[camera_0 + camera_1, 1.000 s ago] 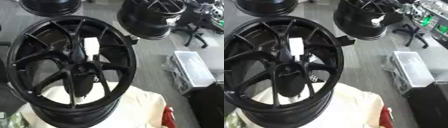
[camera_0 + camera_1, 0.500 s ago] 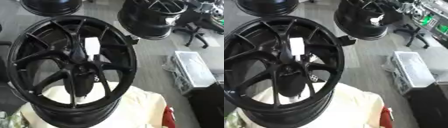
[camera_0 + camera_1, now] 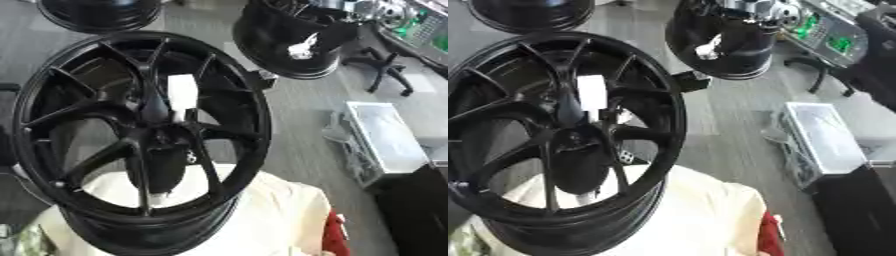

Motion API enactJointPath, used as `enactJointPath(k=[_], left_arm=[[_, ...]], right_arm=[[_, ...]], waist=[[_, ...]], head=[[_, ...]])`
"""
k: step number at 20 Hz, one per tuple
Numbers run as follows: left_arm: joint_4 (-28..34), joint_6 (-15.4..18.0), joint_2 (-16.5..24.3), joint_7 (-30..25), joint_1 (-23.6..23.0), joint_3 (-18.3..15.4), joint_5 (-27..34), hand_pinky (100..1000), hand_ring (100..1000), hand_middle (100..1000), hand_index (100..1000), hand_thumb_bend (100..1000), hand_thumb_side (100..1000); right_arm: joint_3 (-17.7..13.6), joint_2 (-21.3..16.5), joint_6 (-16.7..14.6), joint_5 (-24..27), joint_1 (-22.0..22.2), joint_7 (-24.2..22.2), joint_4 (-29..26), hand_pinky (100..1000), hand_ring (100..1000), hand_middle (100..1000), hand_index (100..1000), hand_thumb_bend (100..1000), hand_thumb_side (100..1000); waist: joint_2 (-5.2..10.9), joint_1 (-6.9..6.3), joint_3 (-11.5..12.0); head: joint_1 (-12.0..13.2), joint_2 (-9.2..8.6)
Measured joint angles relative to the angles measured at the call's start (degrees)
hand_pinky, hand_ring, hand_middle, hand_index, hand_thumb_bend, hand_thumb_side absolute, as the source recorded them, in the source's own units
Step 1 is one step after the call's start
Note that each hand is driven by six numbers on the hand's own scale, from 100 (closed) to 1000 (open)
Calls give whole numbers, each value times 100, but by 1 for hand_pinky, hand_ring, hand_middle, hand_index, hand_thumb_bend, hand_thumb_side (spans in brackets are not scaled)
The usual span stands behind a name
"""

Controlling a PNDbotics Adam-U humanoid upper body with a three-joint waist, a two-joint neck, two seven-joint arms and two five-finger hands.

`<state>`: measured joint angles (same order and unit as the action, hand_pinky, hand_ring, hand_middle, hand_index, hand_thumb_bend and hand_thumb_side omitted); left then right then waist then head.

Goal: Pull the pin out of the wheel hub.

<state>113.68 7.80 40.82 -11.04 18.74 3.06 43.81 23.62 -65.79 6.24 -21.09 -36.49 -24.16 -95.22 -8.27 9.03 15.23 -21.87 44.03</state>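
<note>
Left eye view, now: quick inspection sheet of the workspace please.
Surface: cream cloth under the wheel; grey floor beyond.
Job's things: black spoked wheel; white block-shaped piece stands just above the hub; cannot tell if it is the pin.
Clutter: red item at the cloth's edge.
Hands: right gripper at the top right.
Cables: nothing seen.
Surroundings: two more black wheels behind, office chair, pale lidded box.

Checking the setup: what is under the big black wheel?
A cream cloth lies under the wheel, showing between the spokes and past its right rim. What the cloth covers is hidden. My right gripper is in view at the top right.
</note>
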Motion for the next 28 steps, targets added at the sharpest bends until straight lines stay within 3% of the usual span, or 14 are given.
enactJointPath(k=[6,14,28], left_arm=[[0,-12,0,-17,4,33,0,685,1000,891,765,100,672],[0,-28,0,-51,8,62,-15,685,1000,892,764,100,672],[0,-74,0,-105,27,104,-17,685,1000,892,765,100,674]], right_arm=[[347,378,17,172,-489,-417,197,912,893,806,955,451,662],[483,555,111,669,-786,-582,318,912,885,802,954,452,689],[864,1131,169,903,-1498,-826,676,907,876,795,949,457,651]], waist=[[3,1,-29],[3,4,-34],[32,2,-48]], head=[[-7,15],[15,17],[63,17]])
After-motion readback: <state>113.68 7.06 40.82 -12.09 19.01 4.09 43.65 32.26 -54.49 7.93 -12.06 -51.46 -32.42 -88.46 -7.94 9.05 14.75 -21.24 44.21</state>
